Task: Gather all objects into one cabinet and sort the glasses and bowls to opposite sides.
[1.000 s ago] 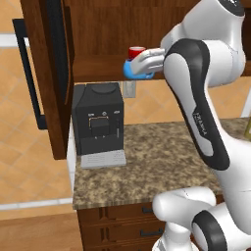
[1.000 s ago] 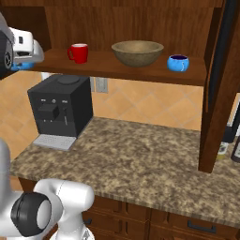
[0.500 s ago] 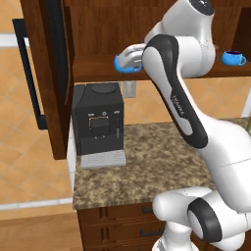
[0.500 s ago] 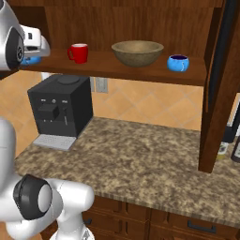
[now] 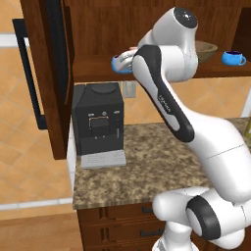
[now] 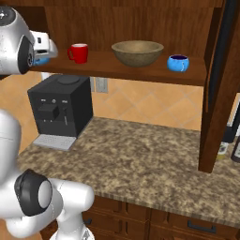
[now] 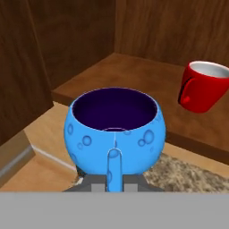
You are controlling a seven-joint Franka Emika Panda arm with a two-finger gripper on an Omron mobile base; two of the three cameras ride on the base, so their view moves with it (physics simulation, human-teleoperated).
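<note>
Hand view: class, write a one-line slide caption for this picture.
Shut pincer carries a blue mug toward the cabinet shelf, red cup waiting there.

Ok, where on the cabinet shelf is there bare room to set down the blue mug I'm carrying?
Bare shelf lies left of the red cup, toward the cabinet's left wall, close to the held blue mug. A smaller gap sits between red cup and wooden bowl. The right end is crowded: bowl, then the second blue mug.

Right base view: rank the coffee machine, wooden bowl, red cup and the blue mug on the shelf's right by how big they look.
1. Coffee machine
2. Wooden bowl
3. Red cup and blue mug: look alike, so no ranking; the cup is taller, the mug rounder.
</note>
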